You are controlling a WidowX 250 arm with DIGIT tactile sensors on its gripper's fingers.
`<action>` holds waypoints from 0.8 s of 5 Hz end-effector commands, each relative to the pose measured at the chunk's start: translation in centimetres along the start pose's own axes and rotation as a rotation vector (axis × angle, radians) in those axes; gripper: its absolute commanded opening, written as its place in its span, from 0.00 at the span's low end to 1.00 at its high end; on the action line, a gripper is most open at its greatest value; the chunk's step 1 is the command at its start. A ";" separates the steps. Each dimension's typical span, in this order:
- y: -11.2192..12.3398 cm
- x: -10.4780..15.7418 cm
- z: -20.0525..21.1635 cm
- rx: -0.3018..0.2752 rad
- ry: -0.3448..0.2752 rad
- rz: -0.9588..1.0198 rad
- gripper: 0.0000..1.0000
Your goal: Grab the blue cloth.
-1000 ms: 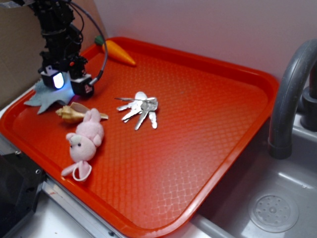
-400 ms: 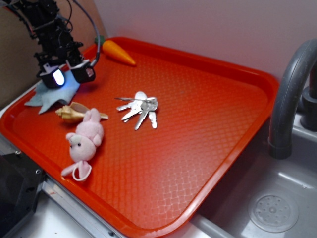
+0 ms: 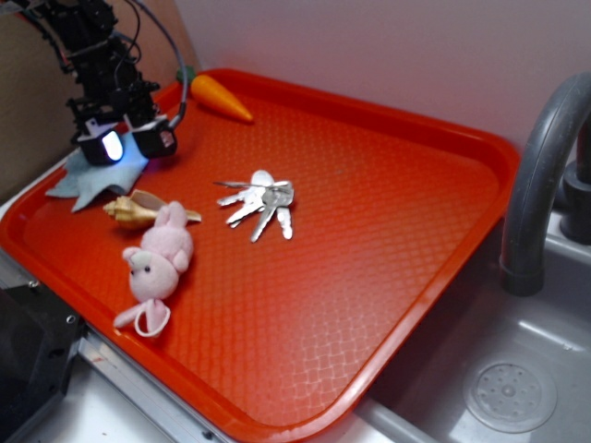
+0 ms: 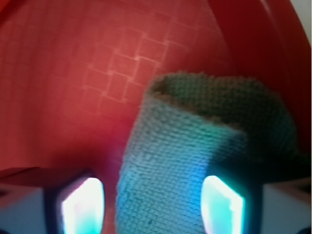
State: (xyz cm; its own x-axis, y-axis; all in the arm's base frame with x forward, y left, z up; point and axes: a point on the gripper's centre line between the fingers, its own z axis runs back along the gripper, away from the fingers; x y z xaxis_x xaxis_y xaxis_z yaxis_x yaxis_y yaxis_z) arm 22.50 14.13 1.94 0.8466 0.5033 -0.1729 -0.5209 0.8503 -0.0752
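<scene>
- The black robot gripper [image 3: 129,141] with glowing fingertips is hanging over the far left corner of the red textured plastic tray [image 3: 388,240], its jaws spread apart.
- The small pale blue-grey ragged fabric cloth [image 3: 88,177] is lying flat on the tray directly under the gripper, close to the tray's left rim.
- In the wrist view, a raised fold of the cloth [image 4: 195,161] is sitting between the two lit fingertips [image 4: 83,204], not yet being pinched.
- A tan spiral seashell [image 3: 134,210] is lying just beside the cloth, and a pink plush bunny [image 3: 159,258] is lying right after it.
- A bunch of silver keys [image 3: 261,205] and an orange toy carrot [image 3: 220,97] are sitting well apart from the cloth.
- Likely risk: the jaws closing too high could be catching only the fold's edge, so the thin fabric slips out on lifting.
- Another risk: coming down hard could be jamming the fingertips against the tray, or a sideways drift could be nudging the seashell.
</scene>
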 end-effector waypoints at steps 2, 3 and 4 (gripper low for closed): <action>1.1 1.0 2.1 -0.003 -0.083 0.013 1.00; 1.0 1.2 3.1 -0.055 -0.102 0.008 1.00; 1.1 1.6 3.0 -0.082 -0.114 0.026 1.00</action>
State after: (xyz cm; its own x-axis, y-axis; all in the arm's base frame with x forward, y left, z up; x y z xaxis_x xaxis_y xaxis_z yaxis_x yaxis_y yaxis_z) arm 23.95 13.52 2.51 0.8343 0.5307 -0.1490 -0.5499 0.8202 -0.1579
